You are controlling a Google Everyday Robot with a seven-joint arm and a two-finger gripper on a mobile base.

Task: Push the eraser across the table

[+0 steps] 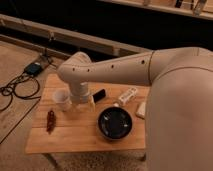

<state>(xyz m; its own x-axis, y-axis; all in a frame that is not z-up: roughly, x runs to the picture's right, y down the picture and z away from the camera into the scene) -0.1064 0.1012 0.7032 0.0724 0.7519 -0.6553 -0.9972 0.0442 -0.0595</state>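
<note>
The eraser (99, 95) lies flat on the counter (75, 137), in the far half of the top and a little left of its middle. Its long side slants up toward 2 o'clock. Just beside it, at about 8 o'clock, the hand (86, 103) hangs well above the wood under the thick white wrist of the arm (115, 67). The wrist hides most of the hand, so I cannot tell whether it stands wide or narrow, but it is well above the eraser, not touching it. A pale yellowish part shows at the hand's edge, between the wrist and the eraser.

At 9 o'clock from the eraser, beyond the hand, a white cup (62, 98) stands upright near the counter's left end. Farther out at 8 o'clock a dark red chili (50, 120) lies by the left edge. At 5 o'clock sits a round black bowl (115, 123), near the eraser but apart from it. At 3 o'clock a white block (128, 95) lies slanted. Past it at 4 o'clock a second pale thing (141, 109) sits at the right edge, close against the robot's body (182, 115).

On the floor off the counter's left end — at about 9 to 10 o'clock — dark cables (15, 90) trail to a small blue box (34, 68).
</note>
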